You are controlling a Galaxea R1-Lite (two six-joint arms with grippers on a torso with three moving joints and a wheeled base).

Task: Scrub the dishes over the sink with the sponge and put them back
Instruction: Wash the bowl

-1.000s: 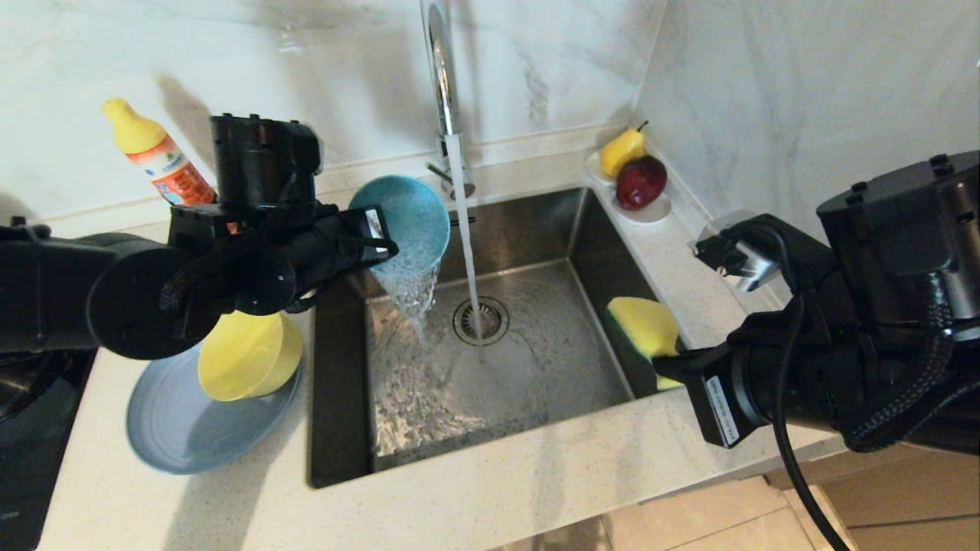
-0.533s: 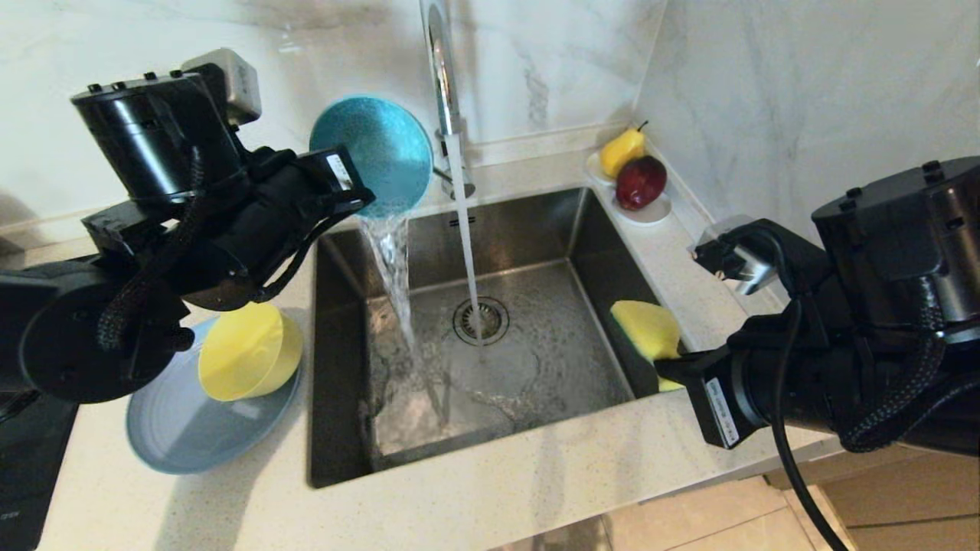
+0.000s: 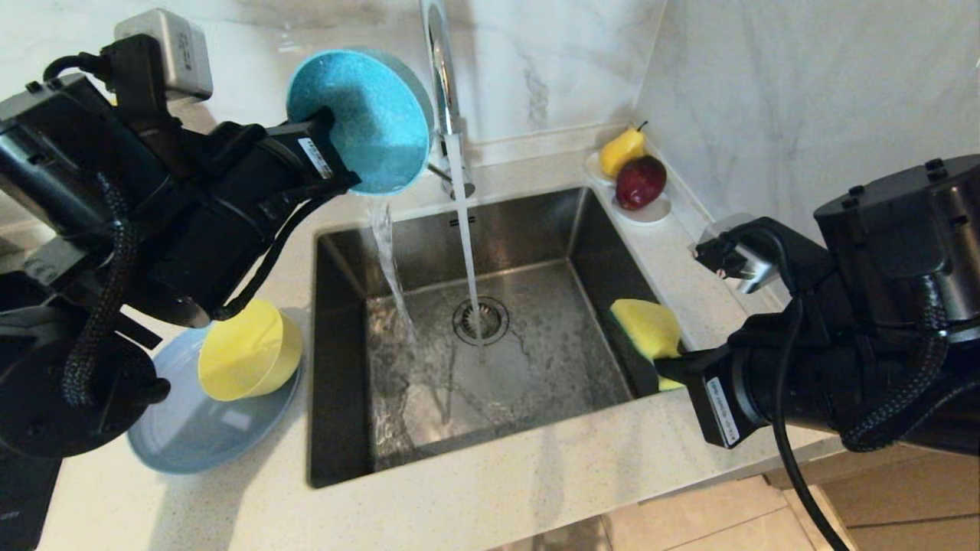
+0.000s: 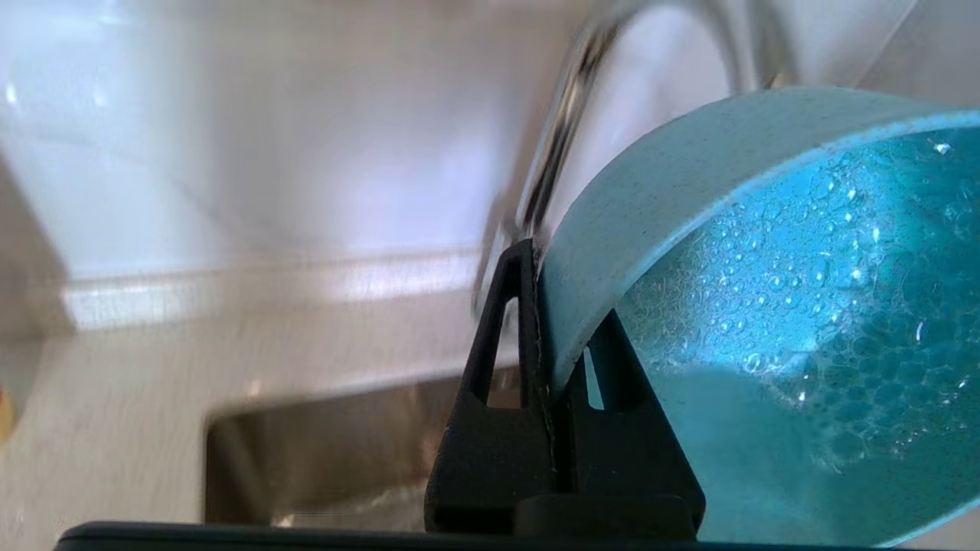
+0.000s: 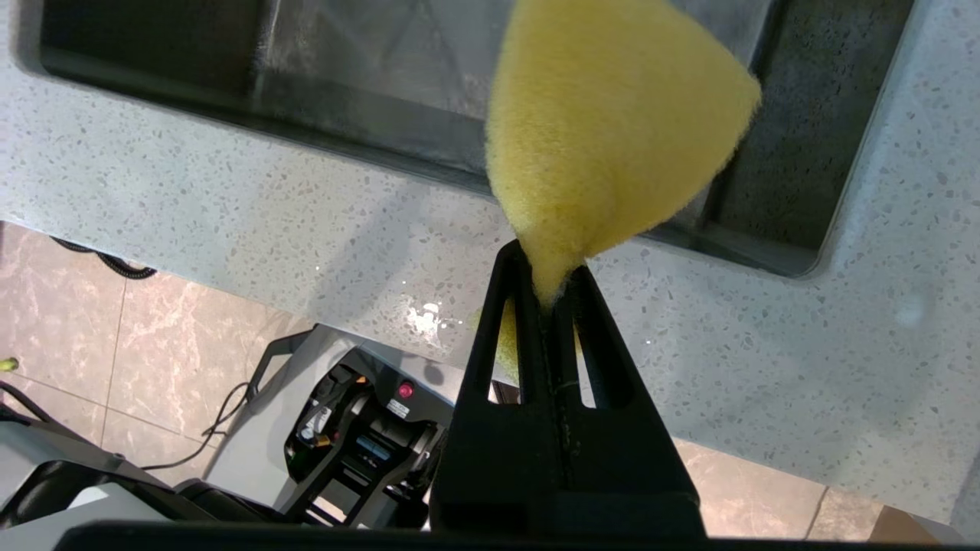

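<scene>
My left gripper (image 3: 337, 164) pinches the teal-blue bowl (image 3: 360, 122) by its rim, tipped, spilling water into the sink (image 3: 597, 229); my right gripper (image 3: 662, 367) clamps the sponge (image 3: 647, 325) over the sink's right edge.

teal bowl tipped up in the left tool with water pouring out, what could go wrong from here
1. The left tool pinches the wet, soapy small teal-blue bowl by a short stretch of rim only; it could slip and drop into the stainless steel sink.
2. Water leaves the bowl near the sink's left edge, so some may splash onto the speckled countertop.
3. The bowl sits close to the chrome tap; further tilting might knock it.
</scene>
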